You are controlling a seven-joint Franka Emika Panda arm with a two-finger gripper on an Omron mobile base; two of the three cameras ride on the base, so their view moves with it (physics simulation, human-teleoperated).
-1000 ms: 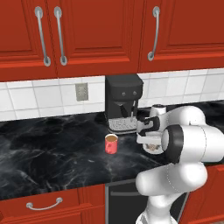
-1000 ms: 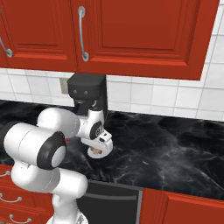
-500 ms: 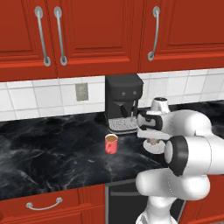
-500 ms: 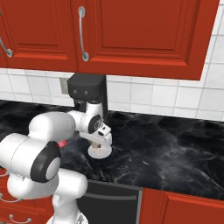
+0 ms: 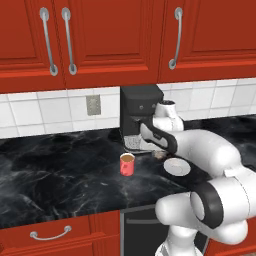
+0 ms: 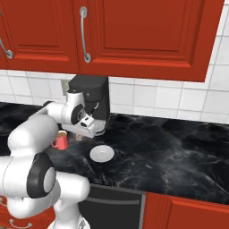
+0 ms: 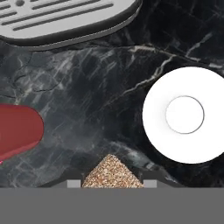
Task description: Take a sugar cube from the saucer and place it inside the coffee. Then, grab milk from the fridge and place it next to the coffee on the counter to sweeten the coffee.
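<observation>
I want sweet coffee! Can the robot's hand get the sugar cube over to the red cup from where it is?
Probably yes. The gripper holds the sugar cube above the counter; the coffee stands close by, nothing between.

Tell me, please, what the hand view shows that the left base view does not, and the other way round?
Hand view: the slotted drip tray from above, and the sugar cube between the gripper tips. Left base view: the red cabinets, wall outlet, most of the coffee machine, brown liquid in the coffee. Both: the bare saucer, the coffee, the counter.
</observation>
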